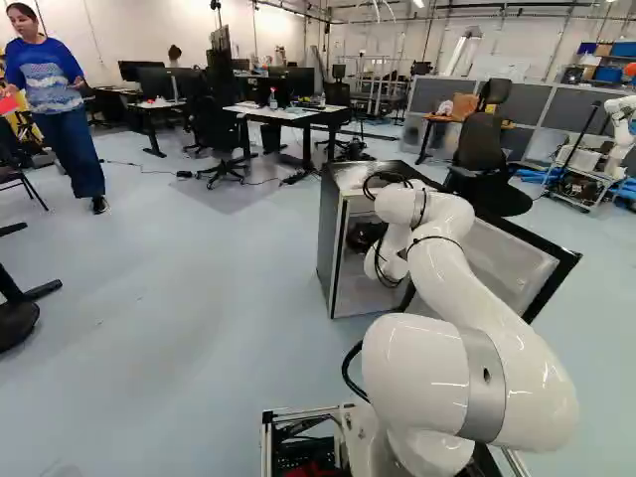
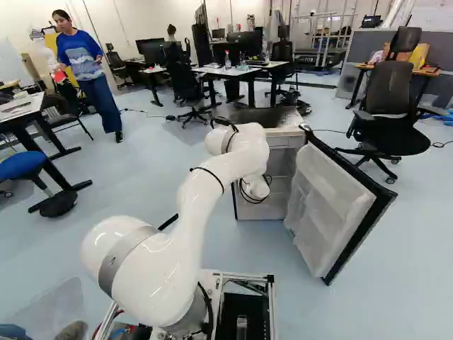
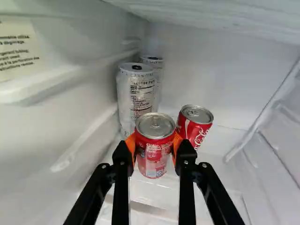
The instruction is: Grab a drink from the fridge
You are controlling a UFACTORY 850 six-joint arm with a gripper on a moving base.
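All around the black two-finger gripper (image 1: 366, 237), a dark-sided fridge (image 1: 329, 234) with white walls inside. To the right of it, a white door with a black edge (image 2: 336, 212), swung wide. Ahead of the fingertips, two tall silver metal cans (image 3: 133, 96), one behind the other. Also ahead, a short red metal can (image 3: 198, 123). Between the orange pads (image 3: 176, 143), held snug from both sides, another short red can (image 3: 153, 152).

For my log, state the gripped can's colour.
The can is mainly red, clearest in the wrist view.
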